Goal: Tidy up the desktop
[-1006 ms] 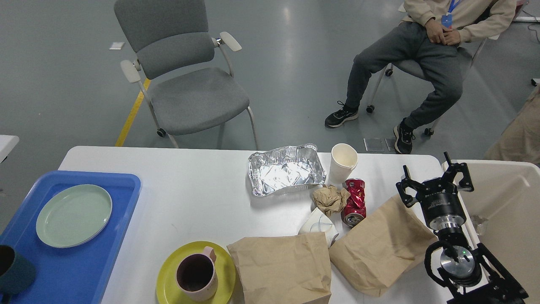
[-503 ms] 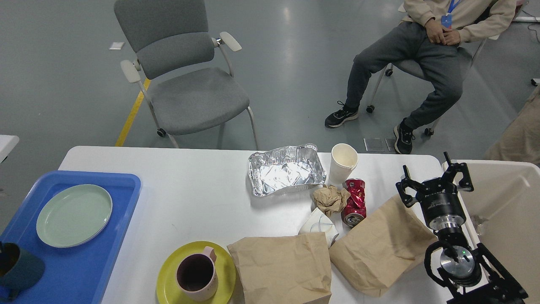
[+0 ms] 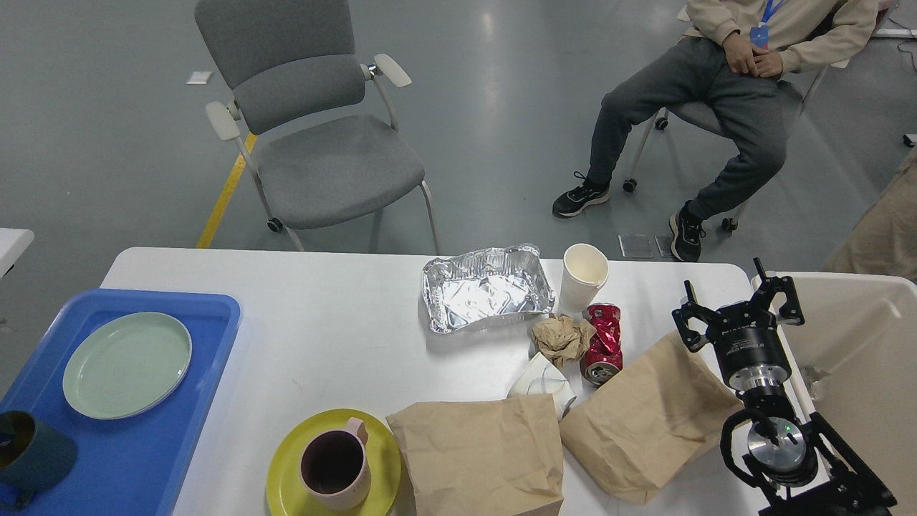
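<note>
With my right gripper [image 3: 738, 304] spread wide and empty above the paper bag [image 3: 645, 419], a careless descent could knock the crushed red can [image 3: 602, 342] off the desktop [image 3: 322, 315].

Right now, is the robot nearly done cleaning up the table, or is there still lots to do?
Lots left. Done: a green plate and a dark cup are on the blue tray. In hand: nothing; the right gripper is open and empty. Left on the desktop: foil tray, paper cup, red can, crumpled paper, two paper bags, and a mug on a yellow plate.
</note>
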